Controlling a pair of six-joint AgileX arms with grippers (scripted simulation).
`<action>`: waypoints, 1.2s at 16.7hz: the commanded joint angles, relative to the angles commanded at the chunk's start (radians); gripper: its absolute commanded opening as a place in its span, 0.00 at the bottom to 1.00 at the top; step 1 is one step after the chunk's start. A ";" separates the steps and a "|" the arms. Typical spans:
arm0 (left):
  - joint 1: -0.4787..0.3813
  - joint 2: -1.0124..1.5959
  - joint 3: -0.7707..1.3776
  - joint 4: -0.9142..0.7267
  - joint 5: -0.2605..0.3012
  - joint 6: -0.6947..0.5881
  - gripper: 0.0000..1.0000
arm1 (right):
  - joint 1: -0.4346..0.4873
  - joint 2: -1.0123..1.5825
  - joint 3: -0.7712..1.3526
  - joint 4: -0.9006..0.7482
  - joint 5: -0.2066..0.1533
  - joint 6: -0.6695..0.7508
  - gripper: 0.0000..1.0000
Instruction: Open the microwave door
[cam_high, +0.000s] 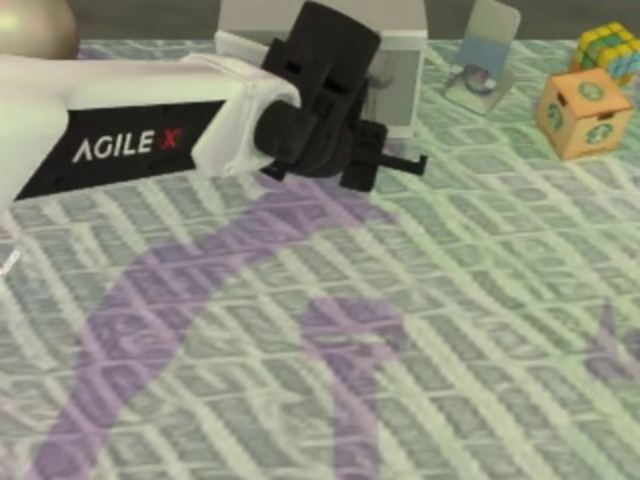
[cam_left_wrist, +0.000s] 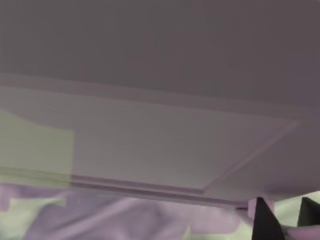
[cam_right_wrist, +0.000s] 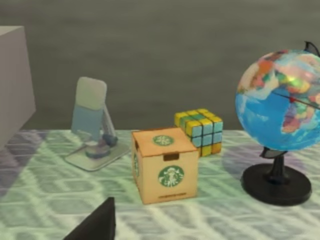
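At far centre of counter (cam_high: 470, 300): microwave (cam_high: 400, 70), boxy, light grey, front facing near side, mostly hidden by left end effector (cam_high: 405, 160). Microwave door (cam_left_wrist: 150, 145) fills left wrist view. Finger state: cannot tell.

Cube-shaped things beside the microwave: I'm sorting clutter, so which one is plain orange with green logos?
The wooden box, nearer the camera; the puzzle cube behind it is multicoloured.

The top view looks down; the left wrist view is pressed against the microwave (cam_left_wrist: 160, 75); the right wrist view, level, shares the orange box (cam_high: 583, 112).
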 joint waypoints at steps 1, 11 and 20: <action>0.000 0.000 0.000 0.000 0.000 0.000 0.00 | 0.000 0.000 0.000 0.000 0.000 0.000 1.00; 0.002 -0.011 -0.021 0.006 0.017 0.022 0.00 | 0.000 0.000 0.000 0.000 0.000 0.000 1.00; 0.020 -0.043 -0.064 0.028 0.059 0.070 0.00 | 0.000 0.000 0.000 0.000 0.000 0.000 1.00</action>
